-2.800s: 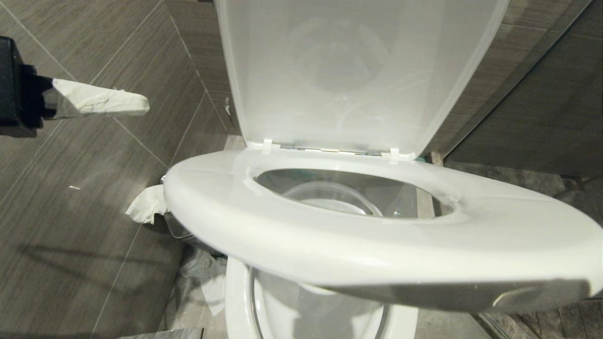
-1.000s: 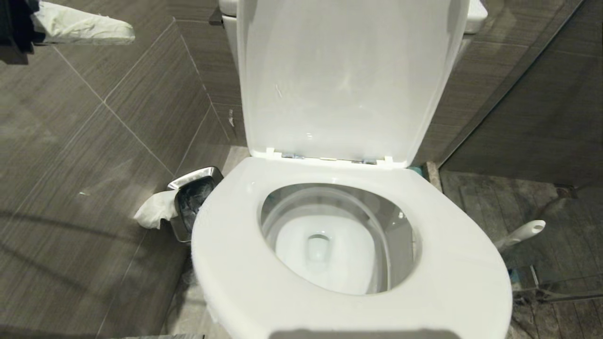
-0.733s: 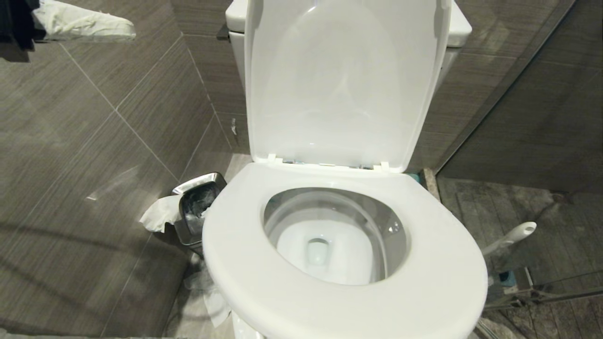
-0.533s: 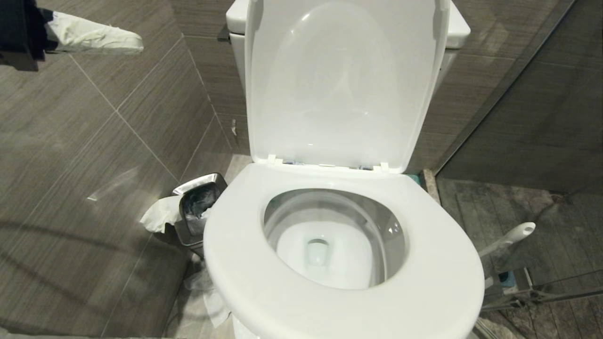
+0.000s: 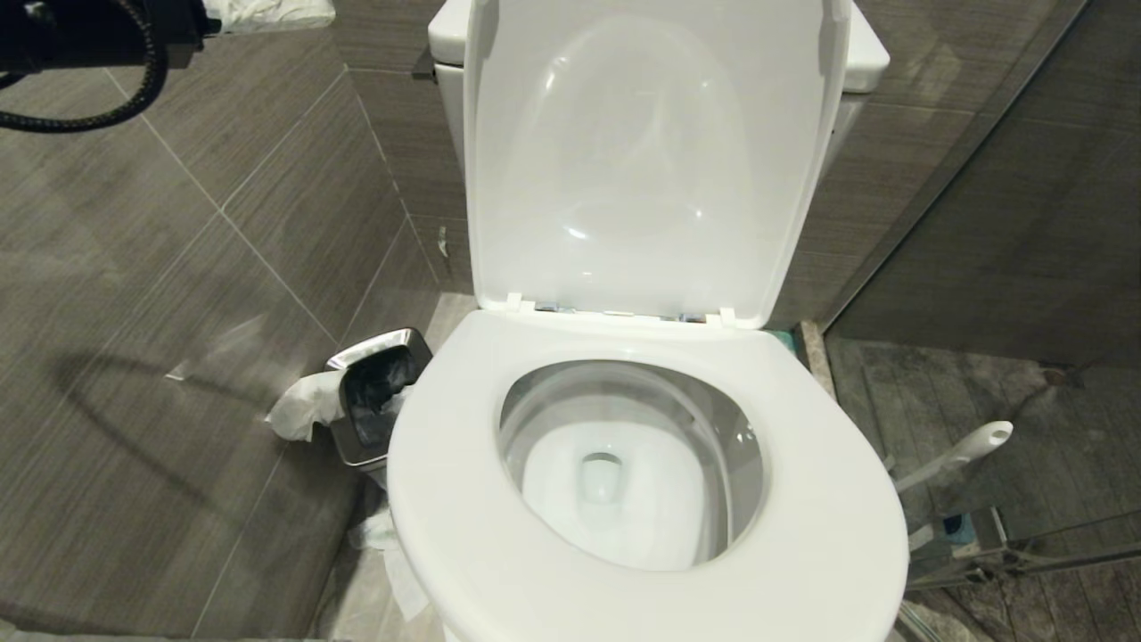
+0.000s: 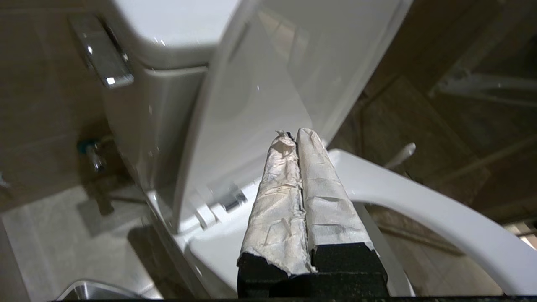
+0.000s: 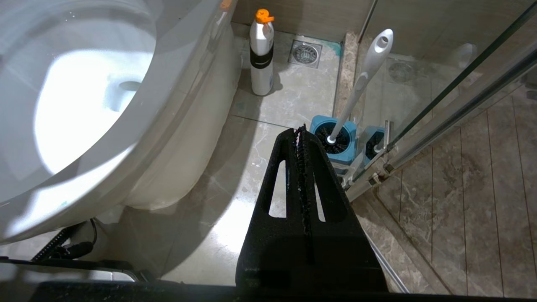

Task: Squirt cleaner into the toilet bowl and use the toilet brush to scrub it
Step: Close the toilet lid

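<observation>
I see the toilet bowl filling the middle of my head view, its seat still tilted above the rim and its lid standing upright against the tank at twelve o'clock. The water in the basin looks clear; I can't make out any blue tint.

At nine o'clock from the bowl, a small steel bin sits just beside the seat edge, with crumpled white paper hanging off its outer side.

My left gripper is up at eleven o'clock in the head view, near the tank's side; its tape-wrapped fingers are pressed together with nothing between them.

My right gripper hangs low beside the bowl, fingers pressed flat together and empty.

The toilet brush stands at three o'clock from the bowl, handle tilted, bristle head down in its blue holder, against a glass partition.

A white bottle with an orange cap stands upright on the floor just beside the bowl's base.
</observation>
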`<state>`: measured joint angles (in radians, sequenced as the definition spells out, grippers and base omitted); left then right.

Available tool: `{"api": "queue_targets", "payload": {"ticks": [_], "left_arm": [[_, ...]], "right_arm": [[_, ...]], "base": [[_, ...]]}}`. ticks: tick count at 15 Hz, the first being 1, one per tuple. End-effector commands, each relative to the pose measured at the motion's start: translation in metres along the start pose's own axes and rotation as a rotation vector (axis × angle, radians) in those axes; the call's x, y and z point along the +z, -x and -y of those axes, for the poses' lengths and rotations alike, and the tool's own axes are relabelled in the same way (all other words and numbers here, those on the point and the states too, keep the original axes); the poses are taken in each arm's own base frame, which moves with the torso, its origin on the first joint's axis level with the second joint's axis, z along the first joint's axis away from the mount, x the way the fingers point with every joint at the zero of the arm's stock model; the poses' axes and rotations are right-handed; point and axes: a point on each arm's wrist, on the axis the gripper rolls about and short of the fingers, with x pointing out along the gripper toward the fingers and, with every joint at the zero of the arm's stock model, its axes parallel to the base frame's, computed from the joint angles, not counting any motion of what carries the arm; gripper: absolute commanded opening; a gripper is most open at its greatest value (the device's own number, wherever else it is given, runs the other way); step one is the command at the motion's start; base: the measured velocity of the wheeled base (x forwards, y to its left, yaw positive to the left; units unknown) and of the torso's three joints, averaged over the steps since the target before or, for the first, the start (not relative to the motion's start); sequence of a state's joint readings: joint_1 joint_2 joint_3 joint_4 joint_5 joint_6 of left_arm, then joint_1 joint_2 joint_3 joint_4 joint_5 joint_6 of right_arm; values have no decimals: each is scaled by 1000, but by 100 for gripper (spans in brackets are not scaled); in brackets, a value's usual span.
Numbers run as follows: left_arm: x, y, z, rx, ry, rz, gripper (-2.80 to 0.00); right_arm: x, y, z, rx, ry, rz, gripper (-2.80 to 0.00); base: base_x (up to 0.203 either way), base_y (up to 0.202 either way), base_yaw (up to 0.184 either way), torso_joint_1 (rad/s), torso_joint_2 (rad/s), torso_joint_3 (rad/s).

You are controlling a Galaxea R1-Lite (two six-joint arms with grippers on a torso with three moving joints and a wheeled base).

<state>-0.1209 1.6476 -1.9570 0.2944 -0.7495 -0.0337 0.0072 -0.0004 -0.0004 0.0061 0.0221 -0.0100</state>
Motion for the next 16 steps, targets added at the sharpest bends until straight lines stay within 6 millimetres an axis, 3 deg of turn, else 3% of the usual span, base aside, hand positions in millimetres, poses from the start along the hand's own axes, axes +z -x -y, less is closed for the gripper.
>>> {"api": "queue_targets", "payload": {"ticks": [1,3,6,13,16], "left_arm": [[-2,-23,-22,-11,17,88,-280],[5,-30,-29,18,36,200,-280],[-2,-47,-45,57,12,264,-280],[-36,-105,-75,75,-116,480,-280],[-46,-120,-68,72,-113,471,-280]], "right_arm": [[0,0,0,1,1,-1,-280],[0,0,0,1,1,1,-280],[0,0,0,1,1,0,-280],[0,0,0,1,0,1,-280],[0,0,0,1,1,0,-280]], "base": [[0,0,0,0,0,0],[0,0,0,0,0,0],[0,0,0,0,0,0],[0,0,0,0,0,0],[0,0,0,0,0,0]]}}
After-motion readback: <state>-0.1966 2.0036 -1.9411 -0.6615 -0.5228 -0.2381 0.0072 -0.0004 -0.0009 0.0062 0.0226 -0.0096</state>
